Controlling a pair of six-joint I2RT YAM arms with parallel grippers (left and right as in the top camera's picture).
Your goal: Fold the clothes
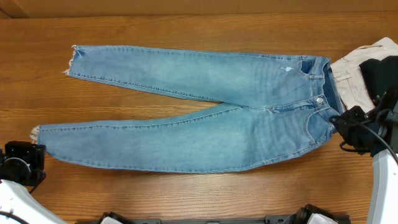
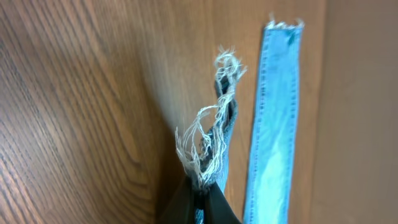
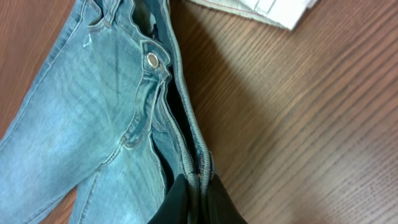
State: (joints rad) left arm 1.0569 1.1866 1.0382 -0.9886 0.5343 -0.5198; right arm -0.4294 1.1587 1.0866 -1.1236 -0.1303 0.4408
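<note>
Jeans (image 1: 205, 118) partly lifted off worktop (image 1: 186, 193), legs splayed — nothing folded yet. Left tool (image 2: 200, 190) pinches hem (image 2: 208, 149), right tool (image 3: 198, 186) pinches waistband (image 3: 189, 124) — every fold left.

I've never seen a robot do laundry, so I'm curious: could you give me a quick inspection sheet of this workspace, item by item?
Surface: wooden table, grain showing.
Job's things: jeans spread out, near side lifted, button side up, legs apart, waist toward the right; not yet folded.
Clutter: off-white garment and black garment heaped beside the waist, at the right edge.
Grippers: left gripper shut on a frayed hem; right gripper shut on the waistband.
Cables: black cable by the right arm.
Surroundings: nothing seen.
</note>
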